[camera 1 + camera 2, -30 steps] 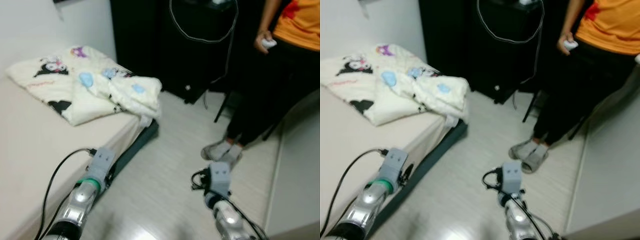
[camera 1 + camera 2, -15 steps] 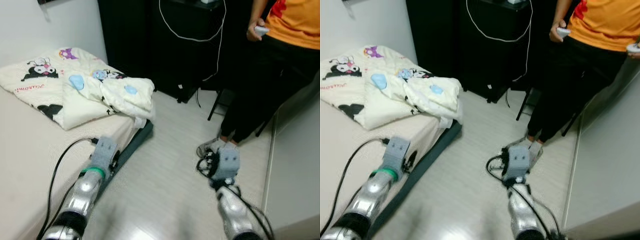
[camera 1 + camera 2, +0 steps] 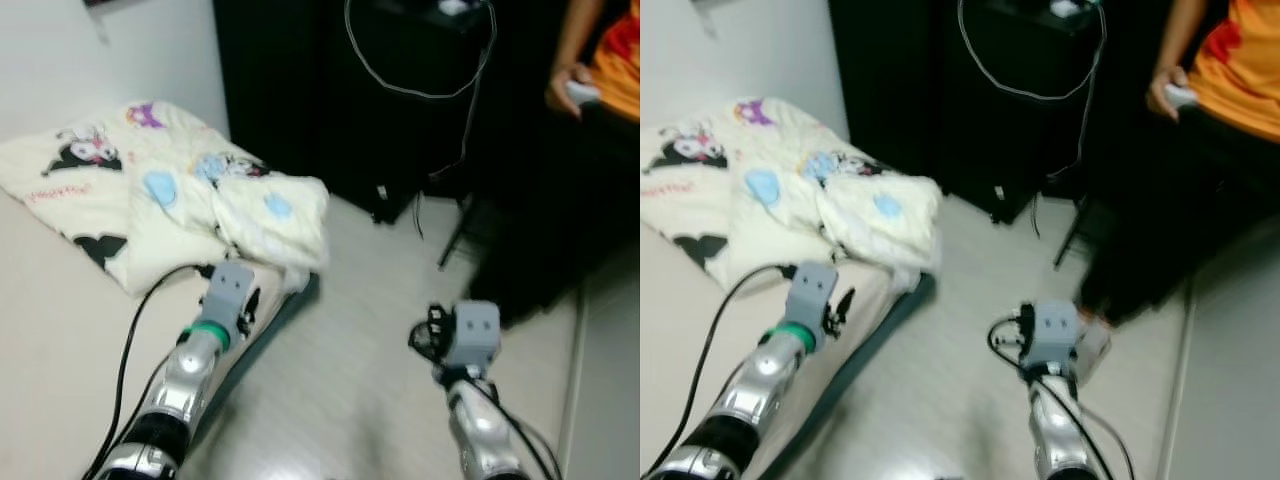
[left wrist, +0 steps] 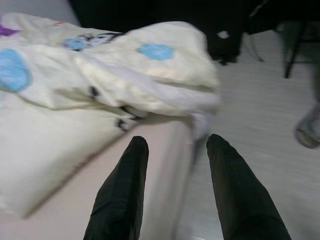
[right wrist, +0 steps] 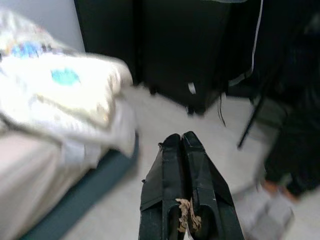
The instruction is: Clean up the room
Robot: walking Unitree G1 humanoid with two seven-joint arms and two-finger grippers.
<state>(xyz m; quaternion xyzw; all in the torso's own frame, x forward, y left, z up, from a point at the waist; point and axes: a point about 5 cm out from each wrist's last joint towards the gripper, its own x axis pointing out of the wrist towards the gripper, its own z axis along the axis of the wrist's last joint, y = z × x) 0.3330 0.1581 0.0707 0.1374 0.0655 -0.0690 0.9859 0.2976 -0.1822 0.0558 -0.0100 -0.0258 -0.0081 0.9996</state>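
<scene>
My left end effector (image 4: pixel 172 150), fingers spread, hovered over the bed (image 3: pixel 60 330) edge facing the rumpled cartoon-print blanket (image 3: pixel 190 195), seemingly lined up to grab it, while my right end effector (image 5: pixel 182 142) stayed pressed together above the floor (image 3: pixel 350 350).

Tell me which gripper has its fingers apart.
The left gripper: its two fingers stand spread, over the bed edge. The right gripper's fingers are pressed together above the floor.

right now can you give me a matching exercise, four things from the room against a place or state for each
Column one:
1. cream cartoon-print blanket
2. white cable
3. left gripper
4. right gripper

Column two:
A. jaws shut
B. jaws open
C. crumpled on the bed
D. hanging down the black cabinet

Pairs: 1-C, 2-D, 3-B, 4-A
</scene>
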